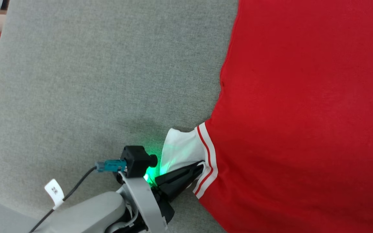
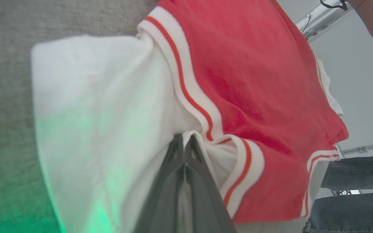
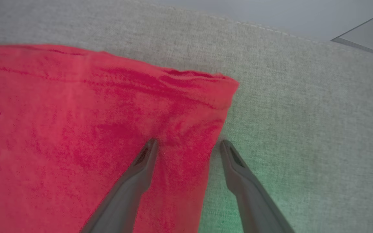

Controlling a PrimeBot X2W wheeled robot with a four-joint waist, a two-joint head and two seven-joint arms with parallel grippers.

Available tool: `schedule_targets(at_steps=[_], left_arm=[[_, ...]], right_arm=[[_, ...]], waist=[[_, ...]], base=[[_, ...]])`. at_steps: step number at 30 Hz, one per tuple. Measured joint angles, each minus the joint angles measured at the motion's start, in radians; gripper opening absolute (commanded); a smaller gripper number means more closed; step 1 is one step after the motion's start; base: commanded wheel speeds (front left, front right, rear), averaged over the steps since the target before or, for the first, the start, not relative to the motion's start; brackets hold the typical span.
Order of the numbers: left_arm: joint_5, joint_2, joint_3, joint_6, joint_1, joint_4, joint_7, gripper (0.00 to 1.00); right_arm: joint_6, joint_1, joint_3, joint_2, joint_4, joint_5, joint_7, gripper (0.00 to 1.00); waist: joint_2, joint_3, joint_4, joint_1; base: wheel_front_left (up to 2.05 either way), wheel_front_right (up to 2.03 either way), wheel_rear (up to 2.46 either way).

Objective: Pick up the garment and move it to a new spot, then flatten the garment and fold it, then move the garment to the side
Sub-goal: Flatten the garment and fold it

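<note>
Head view, left to right: grey fabric surface (image 1: 76, 81) takes the left half. The left gripper (image 1: 200, 164) sits at lower centre, jaws pinched shut on the white sleeve end (image 1: 180, 149). The garment (image 1: 303, 113) lies spread over the right half of the frame. Left wrist view: cuff bunched at the closed tips, a person's jeans (image 2: 351, 181) at lower right. Right wrist view: right gripper (image 3: 189, 142) has its jaws wide and holds nothing. One finger is over red cloth, the other over grey surface, straddling the garment's edge near a corner.
</note>
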Motion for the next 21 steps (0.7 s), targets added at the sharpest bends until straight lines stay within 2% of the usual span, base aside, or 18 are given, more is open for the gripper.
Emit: schedule_targets(at_steps=[2,3,5,13,17,21], left_arm=[[-0.007,0.0,-0.002,-0.002,-0.006,-0.002,0.0,0.0],[-0.01,0.001,-0.003,-0.003,-0.008,-0.003,-0.001,0.0],[-0.016,0.005,-0.004,-0.005,-0.011,-0.006,-0.003,0.0],[-0.045,0.02,-0.005,-0.005,-0.006,0.001,-0.005,0.0],[-0.054,0.02,0.041,-0.004,0.033,0.013,-0.001,0.0],[-0.054,0.026,0.098,0.001,0.097,0.026,0.002,0.0]], right_arm=[[-0.001,-0.018,0.006,0.003,0.013,-0.002,0.011,1.0],[-0.001,-0.028,0.003,0.005,0.019,-0.002,0.012,0.49],[-0.001,-0.038,0.004,0.012,0.026,-0.001,0.004,0.0],[0.0,-0.006,0.028,0.033,0.037,0.047,-0.071,0.0],[0.0,0.099,0.103,-0.009,-0.05,0.125,-0.101,0.0],[-0.001,0.275,0.189,-0.089,-0.201,0.236,-0.093,0.0]], waist=[[0.0,0.014,0.006,0.0],[0.0,0.02,0.008,0.0],[0.0,0.027,0.005,0.0001],[0.0,-0.003,-0.028,0.0],[0.0,-0.047,-0.044,0.0],[-0.0001,-0.102,-0.068,0.0]], base=[[0.0,0.0,0.0],[0.0,0.0,0.0],[0.0,0.0,0.0],[0.0,0.0,0.0],[0.0,0.0,0.0],[0.0,0.0,0.0]])
